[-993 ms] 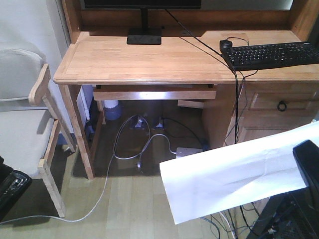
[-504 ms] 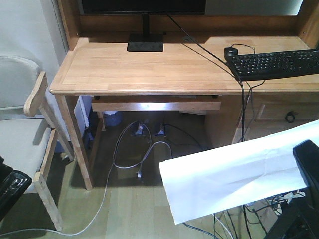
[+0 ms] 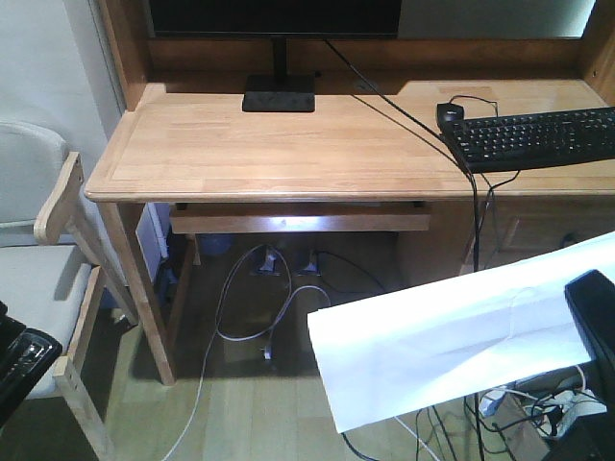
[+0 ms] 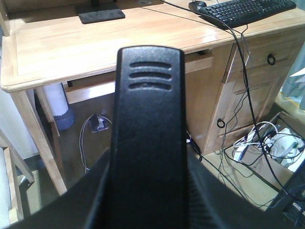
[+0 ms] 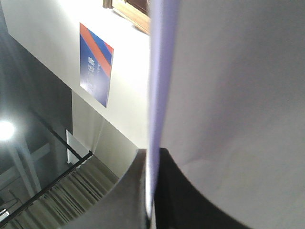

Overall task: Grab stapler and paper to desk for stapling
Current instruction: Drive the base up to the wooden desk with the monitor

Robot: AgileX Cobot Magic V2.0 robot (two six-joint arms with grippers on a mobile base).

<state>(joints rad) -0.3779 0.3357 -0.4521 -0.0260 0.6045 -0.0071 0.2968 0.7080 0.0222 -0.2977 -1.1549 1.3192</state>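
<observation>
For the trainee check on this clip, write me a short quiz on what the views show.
1. True or false: the paper lies on the desk.
2. Which of these sits on the right side of the desk? A) keyboard B) laptop C) cup
3. What is the left tool carrying?

Key
1. False. The right tool holds it in the air, off the desk.
2. A
3. The stapler
</observation>
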